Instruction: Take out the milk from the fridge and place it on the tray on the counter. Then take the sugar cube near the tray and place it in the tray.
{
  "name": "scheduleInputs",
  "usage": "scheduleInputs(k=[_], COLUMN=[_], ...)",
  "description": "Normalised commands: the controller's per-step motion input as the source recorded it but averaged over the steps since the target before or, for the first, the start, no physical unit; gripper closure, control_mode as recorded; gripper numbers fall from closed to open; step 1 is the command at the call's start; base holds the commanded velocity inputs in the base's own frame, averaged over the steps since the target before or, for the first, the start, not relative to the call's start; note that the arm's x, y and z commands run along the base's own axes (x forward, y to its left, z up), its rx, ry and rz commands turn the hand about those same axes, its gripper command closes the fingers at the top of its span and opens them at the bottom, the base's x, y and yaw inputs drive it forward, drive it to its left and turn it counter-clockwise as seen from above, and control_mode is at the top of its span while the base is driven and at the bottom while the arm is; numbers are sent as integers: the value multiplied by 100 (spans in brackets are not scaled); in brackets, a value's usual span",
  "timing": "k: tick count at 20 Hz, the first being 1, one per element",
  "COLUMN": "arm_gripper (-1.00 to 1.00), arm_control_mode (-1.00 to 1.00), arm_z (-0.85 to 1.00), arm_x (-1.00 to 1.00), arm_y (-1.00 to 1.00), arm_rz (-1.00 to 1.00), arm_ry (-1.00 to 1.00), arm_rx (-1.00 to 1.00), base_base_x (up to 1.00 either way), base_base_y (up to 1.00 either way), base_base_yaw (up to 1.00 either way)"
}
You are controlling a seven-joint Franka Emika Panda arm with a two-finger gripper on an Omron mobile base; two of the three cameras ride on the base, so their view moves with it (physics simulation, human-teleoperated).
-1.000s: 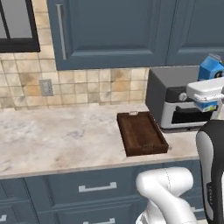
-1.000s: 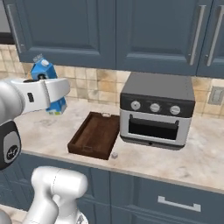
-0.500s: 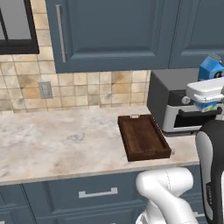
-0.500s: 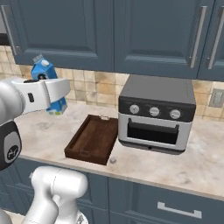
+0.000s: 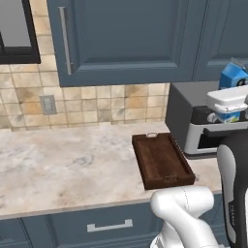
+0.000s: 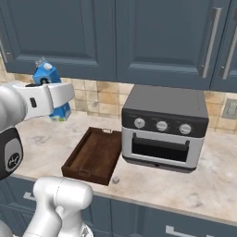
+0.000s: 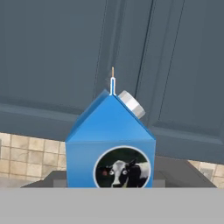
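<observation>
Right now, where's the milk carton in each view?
Left base view: milk at the right edge, up above the toaster oven.
Right base view: milk upper left, behind the white arm, left of the toaster oven.
Hand view: milk centre, cow patch facing the camera.
Shared landmark: the toaster oven.

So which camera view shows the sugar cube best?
The right base view: the sugar cube lies on the counter, beside the tray's near corner. I cannot find it in the left base view or the hand view.
</observation>
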Motion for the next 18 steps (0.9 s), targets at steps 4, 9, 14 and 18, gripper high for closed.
scheduleInputs(k=[4,9,14,18], arm_gripper=[100,100,100,100], arm_control_mode=[100,100,100,-100], arm_z=[0,0,0,-36], arm_x=[0,0,0,-20], arm_y=[0,0,0,0], arm_rz=[0,0,0,1], arm_ry=[0,0,0,4], arm_rx=[0,0,0,0], base_base_x=[43,40,44,0], base_base_y=[10,0,0,0], base_base_yaw=[-8,0,-2,0])
